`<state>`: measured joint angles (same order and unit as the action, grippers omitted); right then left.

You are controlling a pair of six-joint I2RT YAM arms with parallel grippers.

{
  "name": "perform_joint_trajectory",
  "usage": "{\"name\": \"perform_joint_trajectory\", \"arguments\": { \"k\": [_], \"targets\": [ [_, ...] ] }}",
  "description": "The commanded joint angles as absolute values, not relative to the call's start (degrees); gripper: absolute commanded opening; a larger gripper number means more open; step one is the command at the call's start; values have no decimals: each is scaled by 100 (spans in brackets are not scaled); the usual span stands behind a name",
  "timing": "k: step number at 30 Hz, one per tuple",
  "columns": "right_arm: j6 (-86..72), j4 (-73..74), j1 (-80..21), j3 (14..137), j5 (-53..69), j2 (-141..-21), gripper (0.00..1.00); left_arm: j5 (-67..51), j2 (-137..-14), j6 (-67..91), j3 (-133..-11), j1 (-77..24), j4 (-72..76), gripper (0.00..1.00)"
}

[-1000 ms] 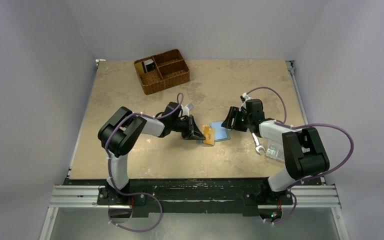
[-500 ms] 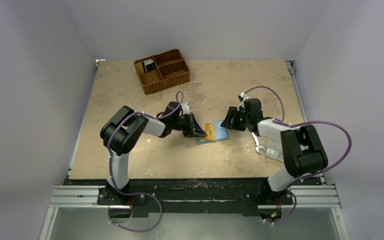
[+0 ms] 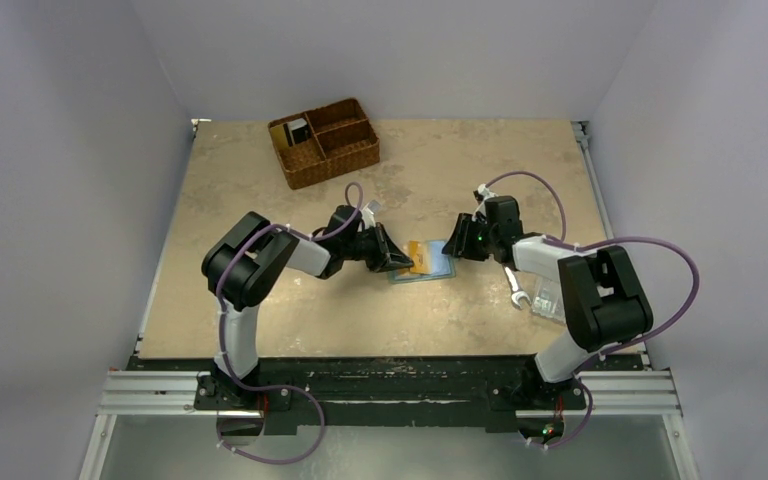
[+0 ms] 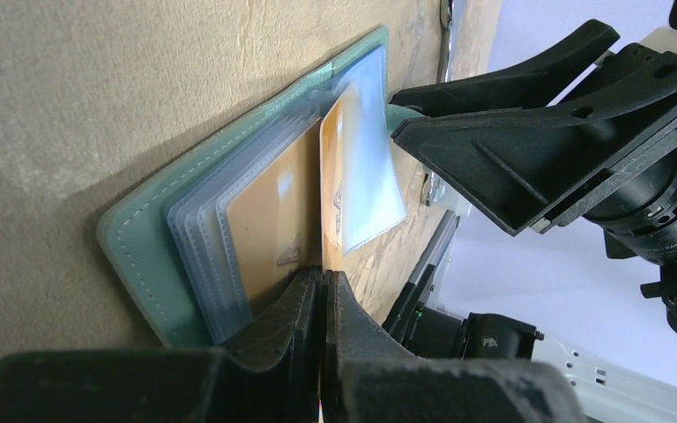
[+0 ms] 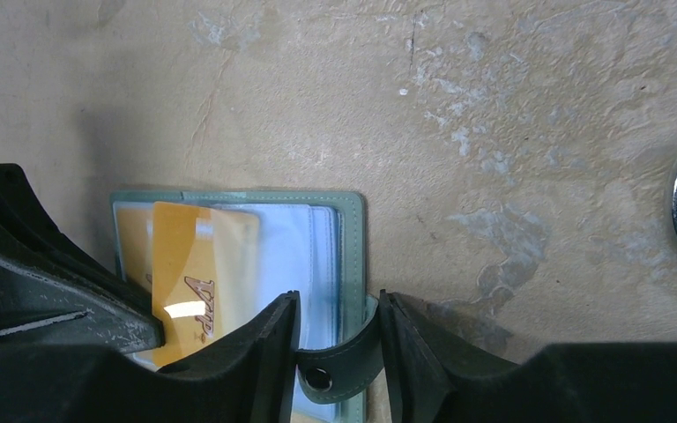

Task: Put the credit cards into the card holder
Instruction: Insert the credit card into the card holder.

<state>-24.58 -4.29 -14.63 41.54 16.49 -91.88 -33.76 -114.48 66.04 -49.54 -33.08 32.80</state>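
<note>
Nudging the yellow card (image 4: 332, 167) along, my left gripper (image 4: 322, 286), clenched on its near edge, has carried it up over the holder (image 5: 353, 264). A second ago it hung off the holder's lower edge. Now its leading end seems tucked under a clear sleeve, so I judge the insertion roughly half done. My right gripper (image 5: 338, 308) pinches the holder's snap strap (image 5: 335, 374), steadying it open in the middle of the worktop (image 3: 480, 170). The holder has crept slightly toward the basket (image 3: 345, 150). The worktop is mottled tan and matte; a wrench (image 3: 516, 287) lies near my right arm. Plain pale walls close in three sides.
</note>
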Motion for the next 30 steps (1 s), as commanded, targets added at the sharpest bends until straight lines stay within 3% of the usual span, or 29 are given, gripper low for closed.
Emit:
{"name": "perform_joint_trajectory", "arguments": {
  "k": [1, 7, 11, 16, 19, 22, 26, 30],
  "targets": [
    [-2460, -82, -1628, 4178, 1936, -9353, 44, -2985, -11505, 6656, -4862, -3358, 3502, 0],
    [-2463, -10, -1670, 4157, 1869, -9173, 45, -3127, -11532, 6364, -5049, -3564, 3146, 3],
    [-2454, 169, -1670, 4142, 1595, -8941, 48, -2644, -11279, 5309, -5457, -3659, 1669, 31],
    [-2322, 412, -1670, 4151, 1182, -8575, 52, -2141, -11010, 4390, -5973, -3697, 463, 55],
    [-2218, 488, -1670, 4177, 1125, -8441, 53, -1762, -10900, 3938, -6283, -3717, -324, 58],
    [-2138, 552, -1670, 4209, 1131, -8366, 54, -1434, -10766, 3616, -6504, -3746, -898, 69],
    [-2131, 448, -1684, 4202, 1418, -8315, 54, -1381, -10455, 3439, -6454, -3805, -863, 71],
    [-2262, 230, -1732, 4173, 1863, -8280, 54, -1455, -10381, 3488, -6448, -3803, -553, 59]
  ]
}}
